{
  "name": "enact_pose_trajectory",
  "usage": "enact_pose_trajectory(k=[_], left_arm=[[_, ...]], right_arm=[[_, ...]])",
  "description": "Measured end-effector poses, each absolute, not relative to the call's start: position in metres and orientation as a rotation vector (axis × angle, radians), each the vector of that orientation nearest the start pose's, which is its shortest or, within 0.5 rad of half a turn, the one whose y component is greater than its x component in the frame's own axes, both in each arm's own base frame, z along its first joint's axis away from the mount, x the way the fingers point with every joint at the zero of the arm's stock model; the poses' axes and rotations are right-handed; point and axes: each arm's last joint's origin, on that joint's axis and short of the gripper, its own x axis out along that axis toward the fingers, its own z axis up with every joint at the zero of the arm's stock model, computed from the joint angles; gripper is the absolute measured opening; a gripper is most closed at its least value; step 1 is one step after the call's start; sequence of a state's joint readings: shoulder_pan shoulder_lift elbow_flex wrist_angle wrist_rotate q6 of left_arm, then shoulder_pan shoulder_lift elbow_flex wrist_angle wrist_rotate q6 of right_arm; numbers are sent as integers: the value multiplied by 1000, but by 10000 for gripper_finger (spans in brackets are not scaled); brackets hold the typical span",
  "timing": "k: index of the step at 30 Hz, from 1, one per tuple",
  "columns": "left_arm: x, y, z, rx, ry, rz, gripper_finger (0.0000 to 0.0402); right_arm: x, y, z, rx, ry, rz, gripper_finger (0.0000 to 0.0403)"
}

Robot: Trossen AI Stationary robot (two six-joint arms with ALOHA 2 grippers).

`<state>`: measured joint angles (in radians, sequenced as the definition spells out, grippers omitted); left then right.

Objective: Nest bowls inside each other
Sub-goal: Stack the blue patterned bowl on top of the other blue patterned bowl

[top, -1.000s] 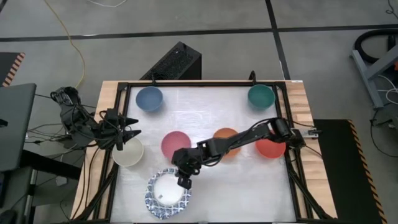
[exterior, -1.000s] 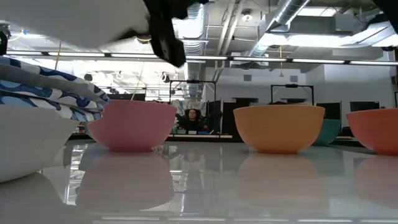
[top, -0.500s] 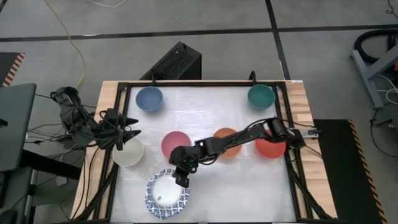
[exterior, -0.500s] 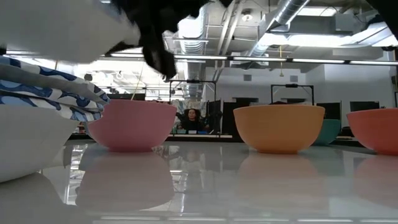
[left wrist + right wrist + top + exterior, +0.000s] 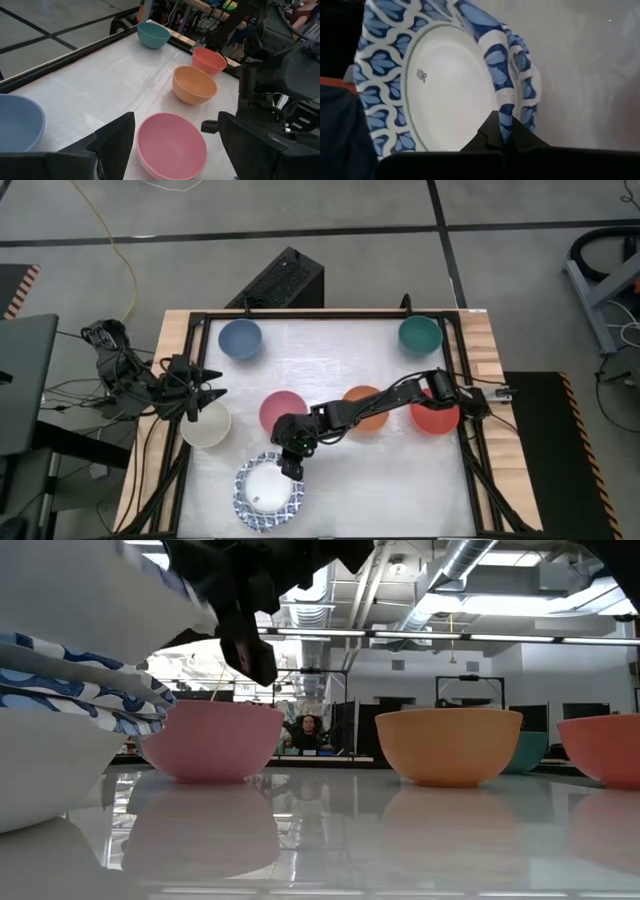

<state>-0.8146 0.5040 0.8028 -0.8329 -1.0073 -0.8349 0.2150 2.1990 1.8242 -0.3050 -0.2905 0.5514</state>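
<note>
- Clamped tight, the right gripper (image 5: 291,465) has its fingers pinched on the rim of a blue-patterned bowl (image 5: 445,80), at the near left of the table (image 5: 330,350)
- That bowl shows a white inside, a thin green ring, and a broad band of blue leaf shapes round its scalloped rim
- It sits tilted over the stack of matching patterned bowls (image 5: 268,490), whose blue wavy rims layer up at the edge of the low view
- Left gripper (image 5: 212,395) hangs wide open at the left edge, above the cream bowl (image 5: 207,424), grasping nothing
- Pink bowl (image 5: 281,413) stands just beside the stack, orange bowl (image 5: 364,406) next along, red bowl (image 5: 436,413) at the right, all plain and upright
- Blue bowl (image 5: 240,338) and teal bowl (image 5: 419,334) sit apart in the far corners
</note>
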Motion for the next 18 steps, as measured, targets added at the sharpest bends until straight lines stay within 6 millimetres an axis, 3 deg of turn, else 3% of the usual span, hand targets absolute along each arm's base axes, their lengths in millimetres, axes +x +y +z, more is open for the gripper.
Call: enact_pose_trajectory(k=[7,18], left_arm=[[71,-39,318,-403,223,305,274],[71,-39,318,-402,223,306,274]], right_arm=[[486,115,223,541,804,286,33],[488,115,226,501,757,285,25]])
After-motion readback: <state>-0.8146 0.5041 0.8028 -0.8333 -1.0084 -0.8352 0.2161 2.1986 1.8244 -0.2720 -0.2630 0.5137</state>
